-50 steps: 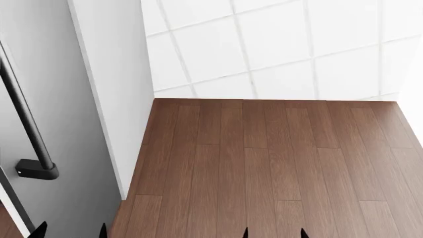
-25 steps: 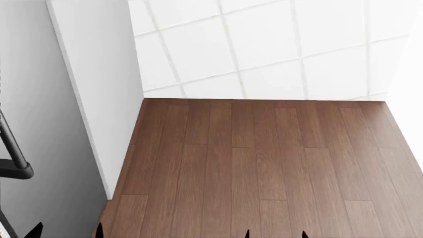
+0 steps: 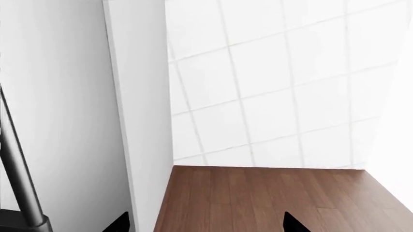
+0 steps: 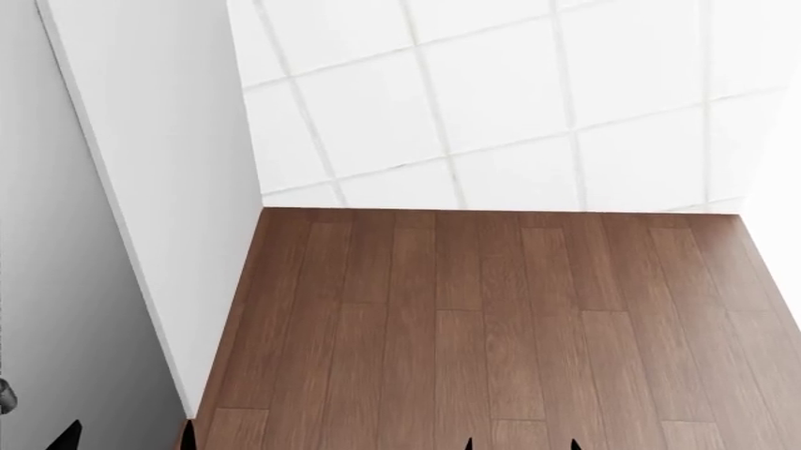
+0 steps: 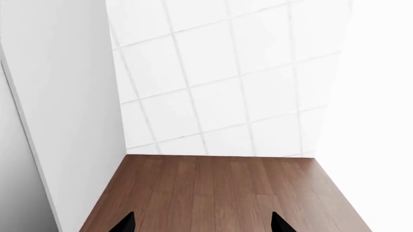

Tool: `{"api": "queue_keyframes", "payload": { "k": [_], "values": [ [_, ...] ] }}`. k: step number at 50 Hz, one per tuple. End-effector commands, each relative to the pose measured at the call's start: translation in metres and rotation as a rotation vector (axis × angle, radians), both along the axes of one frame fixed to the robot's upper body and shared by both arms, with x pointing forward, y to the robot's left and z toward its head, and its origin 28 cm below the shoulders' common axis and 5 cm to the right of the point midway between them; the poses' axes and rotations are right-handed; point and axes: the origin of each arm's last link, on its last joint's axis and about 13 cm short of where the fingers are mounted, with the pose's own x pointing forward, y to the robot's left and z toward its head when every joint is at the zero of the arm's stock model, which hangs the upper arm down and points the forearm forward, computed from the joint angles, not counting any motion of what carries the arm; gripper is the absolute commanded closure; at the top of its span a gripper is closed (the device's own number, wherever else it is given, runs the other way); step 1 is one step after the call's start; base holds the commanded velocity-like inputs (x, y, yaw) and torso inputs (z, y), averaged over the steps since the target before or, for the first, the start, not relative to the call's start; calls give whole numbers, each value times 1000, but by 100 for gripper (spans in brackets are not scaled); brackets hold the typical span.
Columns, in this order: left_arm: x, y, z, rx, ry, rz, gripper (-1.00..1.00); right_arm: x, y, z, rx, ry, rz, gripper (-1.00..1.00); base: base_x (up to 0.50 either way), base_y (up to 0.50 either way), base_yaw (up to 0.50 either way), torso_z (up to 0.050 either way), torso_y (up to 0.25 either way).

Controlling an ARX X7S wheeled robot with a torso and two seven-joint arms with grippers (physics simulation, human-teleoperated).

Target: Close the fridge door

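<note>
1. Left wrist view: the left gripper (image 3: 205,224) shows only two black fingertips (image 3: 120,223) spread wide, holding nothing. The fridge door (image 3: 58,111), a flat light-grey panel with a thick white edge, stands at the left; its black bar handle (image 3: 18,179) meets a bracket.
2. Head view: the door (image 4: 56,281) fills the left side (handle nearly out of frame), over the brown plank floor (image 4: 476,319) and the white tiled wall (image 4: 501,103) beyond. Both pairs of fingertips poke in at the near edge.
3. Right wrist view: the right gripper (image 5: 201,223) is spread wide, empty.
</note>
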Motion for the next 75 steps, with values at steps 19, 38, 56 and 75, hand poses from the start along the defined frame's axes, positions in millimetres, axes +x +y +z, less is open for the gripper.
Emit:
{"api": "queue_keyframes", "payload": {
  "k": [19, 38, 56, 75],
  "values": [
    [0, 0, 1, -9, -2, -2, -100, 0, -1, 0, -4, 7, -1, -100, 500, 0, 0, 0, 0],
    [-1, -1, 2, -12, -4, -2, -100, -1, -1, 1, -5, 6, 1, -100, 500, 0, 0, 0, 1],
    [-1, -1, 2, -12, -6, -3, -100, 0, -2, 1, -5, 7, 2, -100, 500, 0, 0, 0, 1],
    [-1, -2, 2, -14, -7, -2, -100, 0, -2, 2, -6, 6, 3, -100, 500, 0, 0, 0, 1]
  ]
}}
